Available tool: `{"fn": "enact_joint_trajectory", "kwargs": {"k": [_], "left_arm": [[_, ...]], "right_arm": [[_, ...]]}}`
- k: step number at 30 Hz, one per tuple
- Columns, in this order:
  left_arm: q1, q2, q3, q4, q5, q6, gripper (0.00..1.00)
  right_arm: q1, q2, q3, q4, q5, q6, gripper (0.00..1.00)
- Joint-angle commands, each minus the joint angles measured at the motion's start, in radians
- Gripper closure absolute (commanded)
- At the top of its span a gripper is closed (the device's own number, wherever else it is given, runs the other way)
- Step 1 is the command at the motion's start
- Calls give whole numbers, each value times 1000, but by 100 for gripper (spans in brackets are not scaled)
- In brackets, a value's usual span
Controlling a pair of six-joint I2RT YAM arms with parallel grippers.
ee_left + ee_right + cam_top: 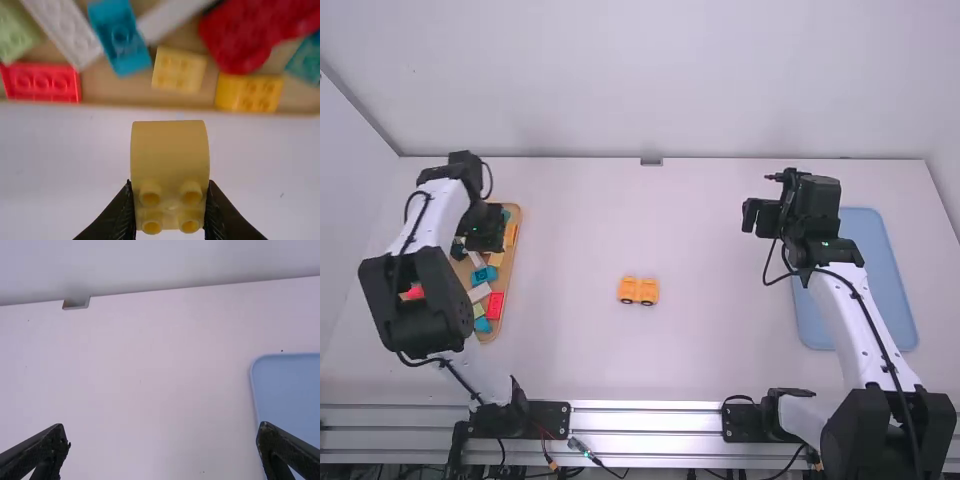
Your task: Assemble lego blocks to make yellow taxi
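Note:
Above the wooden tray of blocks at the left, my left gripper hangs in the high view. In its wrist view the left gripper is shut on a yellow block whose studs face the palm side. Two joined orange-yellow blocks with dark wheels stand mid-table. Over the right part of the table is my right gripper, far from the wheeled blocks. In its own view the right gripper is open with nothing between its fingers.
The wooden tray holds a red brick, a teal brick, a pale yellow brick, an orange-yellow brick and others. A blue tray lies at the right, partly under the right arm.

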Motion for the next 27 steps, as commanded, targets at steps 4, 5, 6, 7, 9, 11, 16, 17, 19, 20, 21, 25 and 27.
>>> {"fn": "enact_joint_trajectory", "kwargs": {"k": [4, 5, 6, 7, 9, 11, 16, 17, 19, 20, 21, 25, 27], "left_arm": [[-206, -28, -15, -7, -23, -205, 98], [-258, -28, -17, -8, -21, -271, 98], [-258, -28, -17, -8, -21, -271, 98], [-302, -28, -18, -14, -22, -307, 98], [-367, -28, -24, -2, -26, -317, 98], [-422, -26, -41, 35, -32, -317, 98], [-497, -25, -113, 84, -25, -408, 98], [-507, -25, -132, 84, -20, -447, 98], [-515, -25, -169, 105, 7, -473, 98], [-515, -25, -192, 123, 26, -464, 98], [-513, -25, -201, 132, 34, -454, 98], [-516, -25, -261, 204, 69, -403, 98], [-512, -25, -312, 245, 77, -414, 98]], "right_arm": [[-5, 8, 43, -12, -5, 0, 1], [-5, 8, 43, -11, -5, 0, 1], [-5, 8, 43, -11, -5, 0, 1], [-5, 8, 43, -11, -5, 0, 1], [-5, 8, 43, -11, -5, 0, 1], [-5, 8, 43, -12, -5, 0, 1], [-5, 8, 43, -11, -5, 0, 1], [-5, 8, 43, -11, -5, 0, 1], [-5, 8, 43, -11, -6, 0, 2], [-5, 8, 43, -11, -6, 0, 1], [-5, 8, 43, -11, -6, 0, 1], [-5, 8, 43, -11, -6, 1, 1], [-5, 8, 43, -11, -6, 4, 1]]}}
